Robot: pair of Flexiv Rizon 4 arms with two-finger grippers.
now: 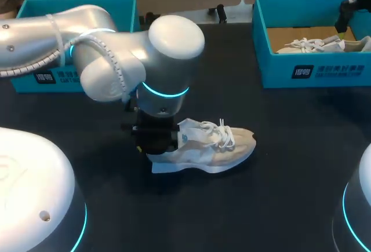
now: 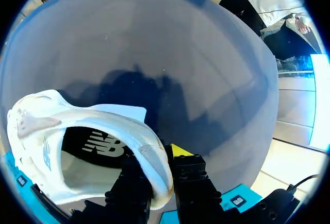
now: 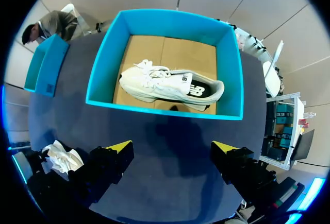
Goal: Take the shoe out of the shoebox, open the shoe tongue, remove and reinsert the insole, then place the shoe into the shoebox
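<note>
Pinching the heel rim of the shoe, the left gripper holds it on the surface, well apart from the shoebox. It looks light and bendy, firmest at the heel. Over the shoebox, the right gripper has its fingers wide apart.

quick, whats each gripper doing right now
left gripper: shut on the heel rim of the shoe
right gripper: open, holding nothing

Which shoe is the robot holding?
The shoe on the table, pinched at its heel by the left gripper; the other shoe lies in the shoebox.
</note>
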